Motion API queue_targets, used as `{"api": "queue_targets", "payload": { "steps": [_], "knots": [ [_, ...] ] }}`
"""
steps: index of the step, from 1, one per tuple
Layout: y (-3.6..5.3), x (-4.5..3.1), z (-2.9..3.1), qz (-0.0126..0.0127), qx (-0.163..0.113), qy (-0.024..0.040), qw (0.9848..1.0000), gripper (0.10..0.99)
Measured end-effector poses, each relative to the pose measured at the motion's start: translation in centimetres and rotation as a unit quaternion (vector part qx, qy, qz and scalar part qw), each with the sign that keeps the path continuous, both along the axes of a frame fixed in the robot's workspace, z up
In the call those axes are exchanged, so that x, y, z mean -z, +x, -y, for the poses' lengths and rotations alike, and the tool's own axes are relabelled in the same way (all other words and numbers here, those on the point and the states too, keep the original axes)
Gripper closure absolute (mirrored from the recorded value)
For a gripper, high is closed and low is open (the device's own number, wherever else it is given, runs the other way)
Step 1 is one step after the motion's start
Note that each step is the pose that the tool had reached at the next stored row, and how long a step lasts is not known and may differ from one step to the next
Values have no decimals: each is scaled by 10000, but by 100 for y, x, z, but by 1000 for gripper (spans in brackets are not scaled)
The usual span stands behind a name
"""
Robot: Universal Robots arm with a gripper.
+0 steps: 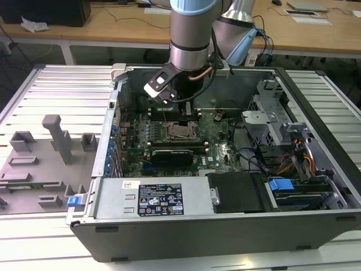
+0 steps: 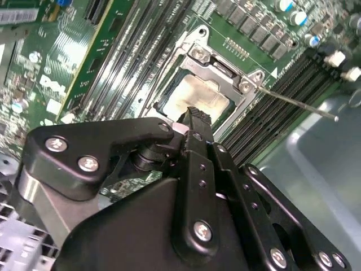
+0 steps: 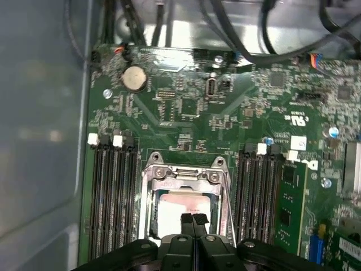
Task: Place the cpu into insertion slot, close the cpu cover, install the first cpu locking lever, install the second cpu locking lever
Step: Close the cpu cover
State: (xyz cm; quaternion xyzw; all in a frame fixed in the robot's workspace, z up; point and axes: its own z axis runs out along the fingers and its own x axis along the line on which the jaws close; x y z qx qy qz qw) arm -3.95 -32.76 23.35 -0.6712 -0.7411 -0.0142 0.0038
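pressing over the seated cpu with closed jaws

the jaws are together with nothing between them, their tips directly over the cpu [image 3: 169, 208], so close that i cannot tell whether they touch it. the cpu lies flat in the insertion slot [image 2: 162, 107], and the cpu cover [image 3: 183, 174] looks lowered around it. beside the jaws a thin locking lever [image 2: 293, 103] juts free, unlatched. to do this well, i judge any push should go straight down and gently, on the steel frame rather than the chip's lid, clear of the memory slots [image 3: 113, 192] flanking the jaws.
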Motion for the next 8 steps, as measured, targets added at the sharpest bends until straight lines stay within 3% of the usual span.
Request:
{"api": "queue_targets", "payload": {
  "steps": [5, 6, 7, 8],
  "knots": [
    [0, 2, 0, 0, -619, -11, 9981, 980],
    [0, 3, 0, 0, -860, -13, 9963, 980],
    [0, 5, 0, 1, -1161, -15, 9932, 980],
    [0, 5, 0, 1, -1318, -16, 9913, 980]
  ]
}}
